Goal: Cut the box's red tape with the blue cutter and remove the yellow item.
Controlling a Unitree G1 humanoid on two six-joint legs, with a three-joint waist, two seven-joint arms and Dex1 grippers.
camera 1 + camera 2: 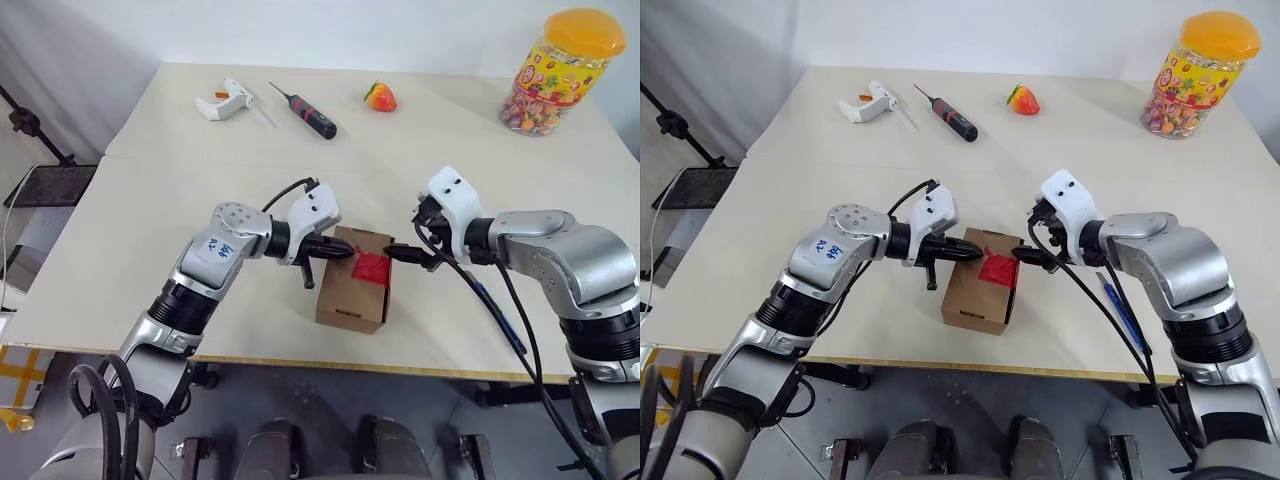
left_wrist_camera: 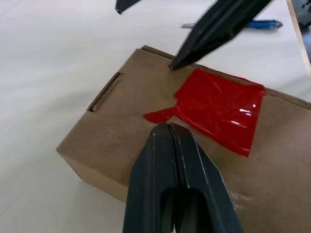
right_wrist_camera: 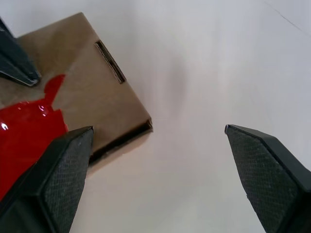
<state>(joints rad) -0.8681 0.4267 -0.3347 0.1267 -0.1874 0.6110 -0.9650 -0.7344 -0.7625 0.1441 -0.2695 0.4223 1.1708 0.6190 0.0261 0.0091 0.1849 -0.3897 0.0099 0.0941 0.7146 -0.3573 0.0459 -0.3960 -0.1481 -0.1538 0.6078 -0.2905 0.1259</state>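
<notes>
**A:** Starting on the left — what is the left claw (image 1: 338, 251) up to?

**B:** It is clenched on nothing, fingers pressed together, with its tip at the edge of the wrinkled strip of bright red tape (image 2: 218, 109) on top of the small brown cardboard box (image 1: 352, 293). The box sits near the front edge of the pale worktop (image 1: 180, 190), between the two arms.

**A:** Has the tape been cut?

**B:** It looks torn or lifted at one corner, but most of it still lies across the lid. The flaps are down, and I can't see the yellow item, so I'd judge it is still inside.

**A:** And on the right?

**B:** The right claw (image 3: 158, 167) is released, its fingers spread wide with nothing between them, one finger over the box's right edge. The slim blue pen-shaped cutter (image 1: 1123, 312) lies on the worktop just right of the box, under the right forearm, in neither claw.

**A:** So where does the task stand?

**B:** I'd say cutting is done or set aside. Clearing the tape, opening the flaps and taking the item out remain.
</notes>
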